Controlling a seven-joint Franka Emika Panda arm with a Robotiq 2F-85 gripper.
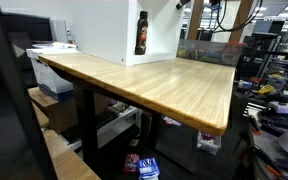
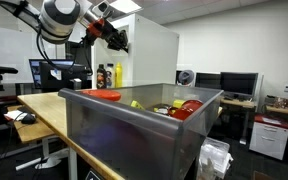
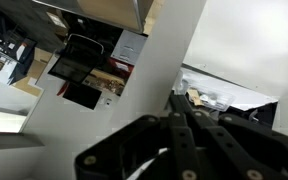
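Fingers (image 3: 178,100) clenched, empty | grey bin (image 2: 134,130): both exterior views | dark bottle (image 1: 141,33): both exterior views

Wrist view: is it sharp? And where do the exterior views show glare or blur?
In the wrist view the black gripper is near the lens and soft, and the white panel is washed out. In an exterior view the light wooden tabletop shows a pale sheen. In an exterior view the grey translucent plastic bin in the foreground looks slightly blurred.
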